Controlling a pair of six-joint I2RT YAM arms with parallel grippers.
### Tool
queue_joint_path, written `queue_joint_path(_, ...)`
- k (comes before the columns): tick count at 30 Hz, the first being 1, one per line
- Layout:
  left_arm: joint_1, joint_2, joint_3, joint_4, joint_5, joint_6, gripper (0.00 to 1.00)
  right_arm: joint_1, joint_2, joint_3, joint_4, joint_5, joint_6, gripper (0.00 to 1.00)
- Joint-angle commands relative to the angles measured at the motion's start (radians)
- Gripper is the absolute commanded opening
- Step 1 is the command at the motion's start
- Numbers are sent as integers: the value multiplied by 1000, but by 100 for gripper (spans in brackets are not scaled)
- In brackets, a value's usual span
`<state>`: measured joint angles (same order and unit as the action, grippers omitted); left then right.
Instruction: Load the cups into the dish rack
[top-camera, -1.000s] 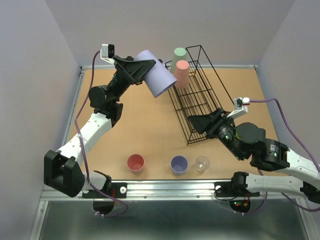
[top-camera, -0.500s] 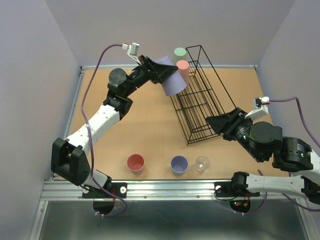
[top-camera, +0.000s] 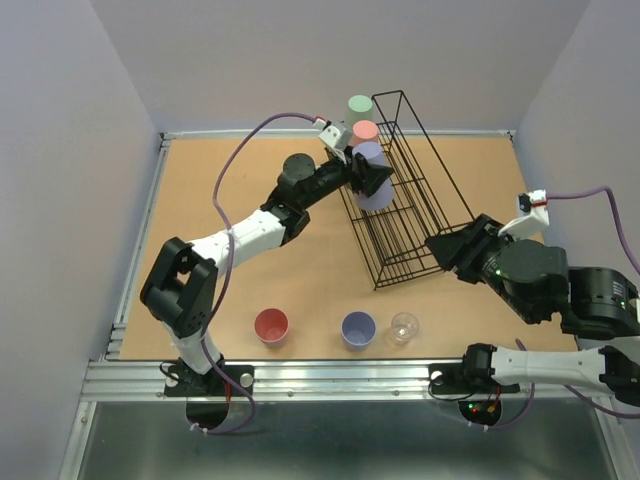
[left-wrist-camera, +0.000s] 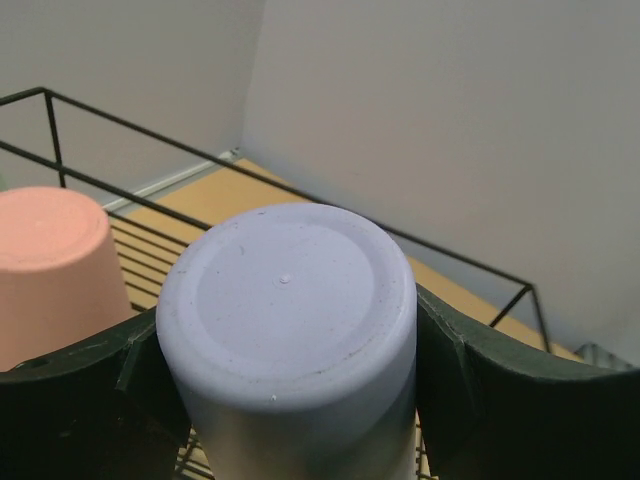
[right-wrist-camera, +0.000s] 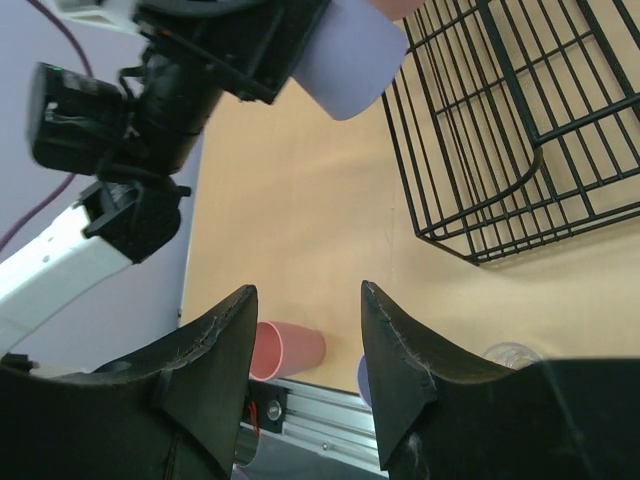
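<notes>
My left gripper (top-camera: 366, 172) is shut on a lavender-blue cup (top-camera: 377, 192), held upside down over the top tier of the black wire dish rack (top-camera: 412, 215). In the left wrist view the cup (left-wrist-camera: 285, 290) fills the space between both fingers (left-wrist-camera: 470, 370), right beside an upturned salmon cup (left-wrist-camera: 50, 265). That salmon cup (top-camera: 366, 131) and a pale green cup (top-camera: 360, 105) stand in the rack's far end. A salmon-red cup (top-camera: 271, 325), a lavender-blue cup (top-camera: 358, 328) and a clear cup (top-camera: 404, 325) stand upright near the front edge. My right gripper (top-camera: 438, 246) hangs open and empty by the rack's near right corner.
The rack (right-wrist-camera: 500, 150) takes up the table's middle right. Its open box frame (top-camera: 425, 130) rises along the right side. The left arm (top-camera: 250, 230) stretches across the table's left half. Walls close in on three sides.
My left arm has carried the lavender-blue cup right and down, from left of the rack to over its top tier beside the salmon cup. The right gripper has drawn back to the right.
</notes>
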<state>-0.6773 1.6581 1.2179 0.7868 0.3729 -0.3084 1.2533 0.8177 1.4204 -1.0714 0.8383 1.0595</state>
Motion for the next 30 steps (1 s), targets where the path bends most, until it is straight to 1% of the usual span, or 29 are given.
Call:
queue_joint_path(1,-27,34,44,132,-52,169,0,3,-51,9,-36,44,31,51)
queue_joint_path(2,-30,46,52,131,-61,207,0,3,-45,9,-44,45,31,51)
queue_joint_path(5,-34,89,74,135,-92,239,0,3,-31,21,-55,44,14,51)
queue_joint_path(7,-33,107,59,188,-98,271,0,1,-17,31,-58,53,5,51)
queue_joint_path(10,-33,146,80,196,-95,298,0,3,-18,34,-59,71,-1,51)
queue_joint_path(15,-33,209,124,216,-87,295,0,3,-57,31,-61,107,-10,52)
queue_joint_path(22,-33,249,161,209,-92,304,0,3,-68,25,-65,123,-12,52)
queue_joint_path(24,-33,255,161,204,-100,342,0,3,-63,25,-65,127,-18,52)
queue_joint_path(30,-33,256,127,210,-169,380,0,3,-60,14,-65,130,-21,52)
